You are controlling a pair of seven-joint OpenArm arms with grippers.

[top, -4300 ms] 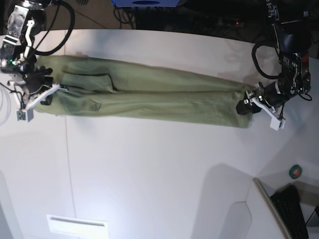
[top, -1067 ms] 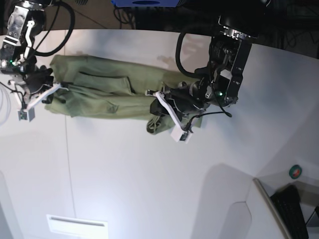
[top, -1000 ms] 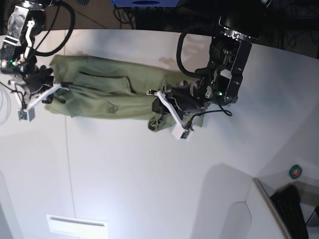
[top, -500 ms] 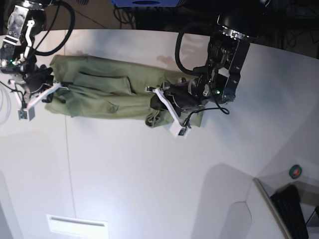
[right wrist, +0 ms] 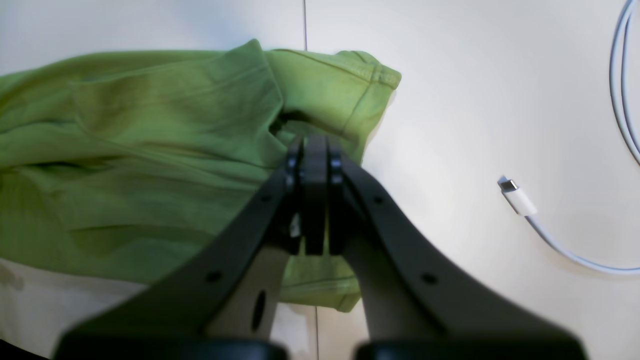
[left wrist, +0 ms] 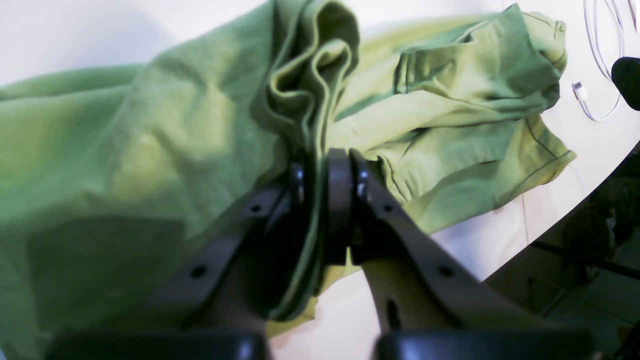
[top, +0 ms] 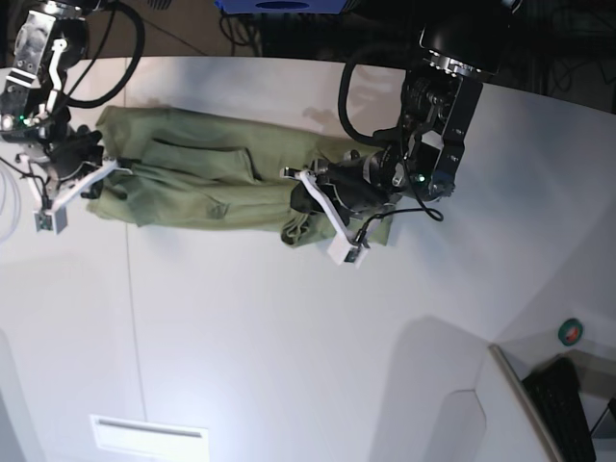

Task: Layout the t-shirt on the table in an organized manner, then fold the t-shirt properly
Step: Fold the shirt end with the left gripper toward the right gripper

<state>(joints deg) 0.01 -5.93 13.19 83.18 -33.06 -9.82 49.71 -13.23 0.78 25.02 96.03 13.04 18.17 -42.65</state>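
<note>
T-shirt (top: 207, 183) lies on table (top: 289, 346) at 10 o'clock; left gripper (top: 322, 217) clamped on bunched hem, right gripper (top: 72, 178) pinched on far corner. Fold best carried low, edges matched.

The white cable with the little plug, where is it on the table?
In the right wrist view the white cable lies on the bare table, to the right of the t-shirt and not touching it.

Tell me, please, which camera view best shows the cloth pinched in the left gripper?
The left wrist view: the left gripper is shut on a bunched fold of the t-shirt, seen close between the pads. The base view shows that gripper small, with the arm over the cloth. The right wrist view shows only the right gripper.
</note>
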